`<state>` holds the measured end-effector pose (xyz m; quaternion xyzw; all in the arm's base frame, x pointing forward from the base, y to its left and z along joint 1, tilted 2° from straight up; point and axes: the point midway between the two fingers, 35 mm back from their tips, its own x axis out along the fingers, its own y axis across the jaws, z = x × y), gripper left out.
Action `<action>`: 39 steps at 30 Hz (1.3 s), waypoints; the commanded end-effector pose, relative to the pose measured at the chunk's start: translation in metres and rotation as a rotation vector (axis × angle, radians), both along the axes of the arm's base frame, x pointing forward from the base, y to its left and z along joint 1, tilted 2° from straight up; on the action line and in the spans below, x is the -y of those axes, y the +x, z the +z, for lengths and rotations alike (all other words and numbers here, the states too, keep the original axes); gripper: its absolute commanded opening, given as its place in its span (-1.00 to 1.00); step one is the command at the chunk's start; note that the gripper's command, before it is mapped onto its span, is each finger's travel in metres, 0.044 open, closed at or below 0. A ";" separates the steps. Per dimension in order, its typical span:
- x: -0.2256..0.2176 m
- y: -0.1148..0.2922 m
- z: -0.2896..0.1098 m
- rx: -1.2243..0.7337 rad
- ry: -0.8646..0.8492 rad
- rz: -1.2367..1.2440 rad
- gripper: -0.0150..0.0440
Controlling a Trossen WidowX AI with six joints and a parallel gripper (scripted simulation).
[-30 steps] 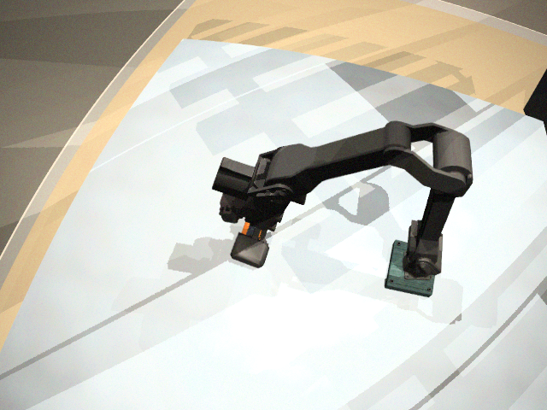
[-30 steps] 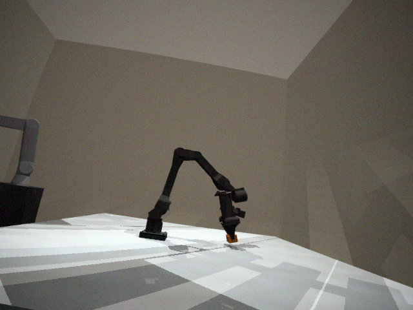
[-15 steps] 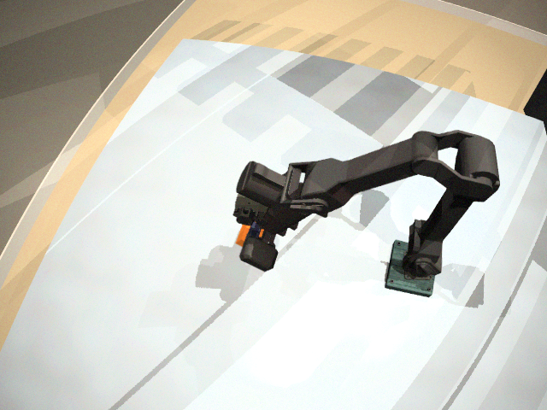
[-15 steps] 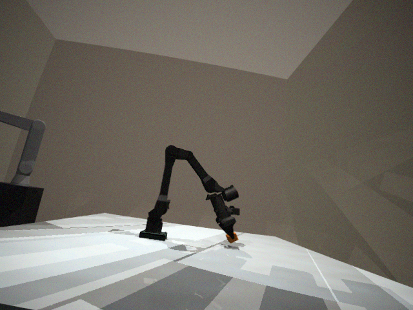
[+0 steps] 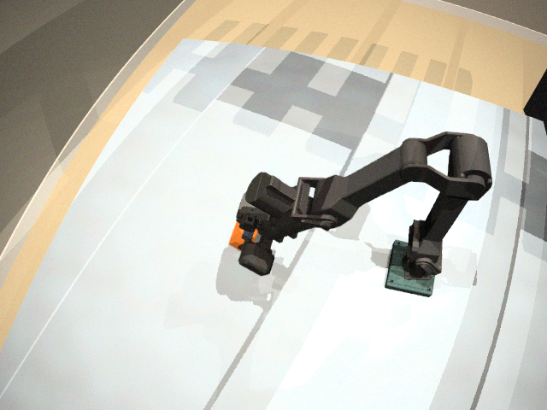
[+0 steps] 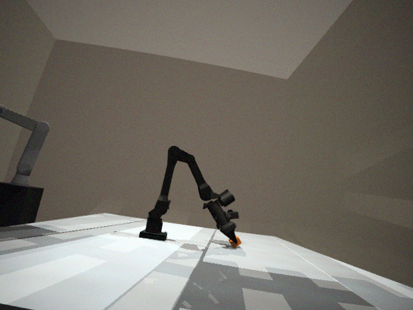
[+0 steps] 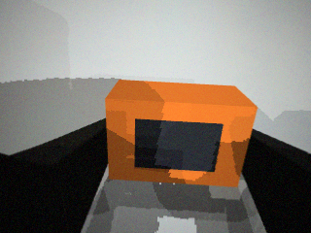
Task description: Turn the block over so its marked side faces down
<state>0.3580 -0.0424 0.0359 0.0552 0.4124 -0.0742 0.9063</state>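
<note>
One boxy orange block (image 7: 180,141) in hand (image 5: 248,236).

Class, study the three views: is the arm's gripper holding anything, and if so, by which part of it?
The gripper is shut on the orange rectangular block, its fingers clamped on the two opposite end faces; the dark marked panel faces the wrist camera.

Most of the orange block (image 5: 237,234) under the wrist from above; fingers cropped by the wrist frame.
</note>
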 end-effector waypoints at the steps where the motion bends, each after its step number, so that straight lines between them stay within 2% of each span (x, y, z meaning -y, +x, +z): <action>1: 0.001 0.003 -0.005 0.050 -0.010 -0.007 -0.49; 14: 0.000 0.002 -0.016 0.236 -0.045 -0.015 -0.49; 27: -0.002 -0.014 -0.011 0.419 -0.074 -0.026 -0.49; 39: -0.002 -0.016 -0.007 0.457 -0.080 -0.028 -0.49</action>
